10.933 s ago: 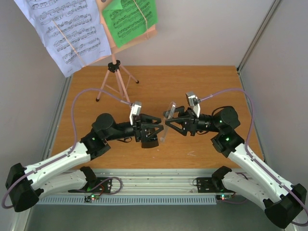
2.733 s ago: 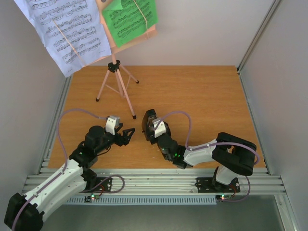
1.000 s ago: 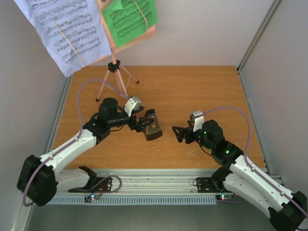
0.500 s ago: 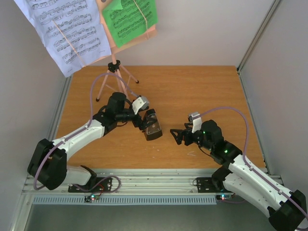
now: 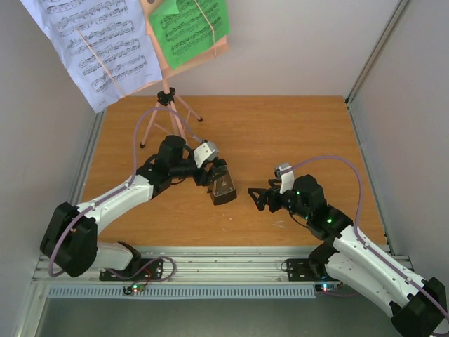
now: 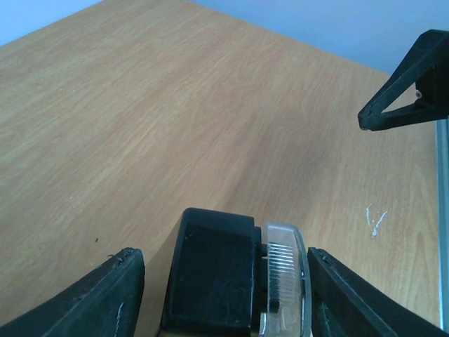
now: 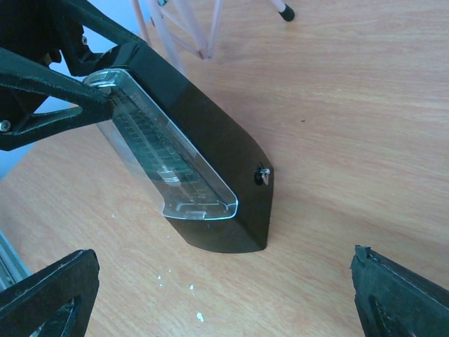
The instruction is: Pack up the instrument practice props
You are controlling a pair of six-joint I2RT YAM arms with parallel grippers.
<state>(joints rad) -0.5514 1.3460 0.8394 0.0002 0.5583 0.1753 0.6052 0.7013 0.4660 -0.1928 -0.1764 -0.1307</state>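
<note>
The metronome (image 5: 224,188) sits on the table (image 5: 295,133), about midway between the left and right edges and somewhat nearer the near edge than the far one. Its base rests on the wood, and its clear cover (image 7: 165,165) faces the near edge.

The left gripper (image 5: 214,175) reaches in from the left edge side, its jaws spread either side of the metronome's narrow top. In the left wrist view a gap shows between one finger (image 6: 121,291) and the black body. The other finger sits right at the edge of the cover, though I cannot tell whether it touches.

The right gripper (image 5: 258,197) hangs over the table just right of the metronome and apart from it, pointing at it. Its jaws are spread wide and hold nothing.

The stand (image 5: 168,116) is planted at the far left corner, with one leg tip near the left arm's wrist. On its desk a white sheet (image 5: 91,49) hangs to the left and a green sheet (image 5: 188,28) to the right, each crossed by a thin band.
</note>
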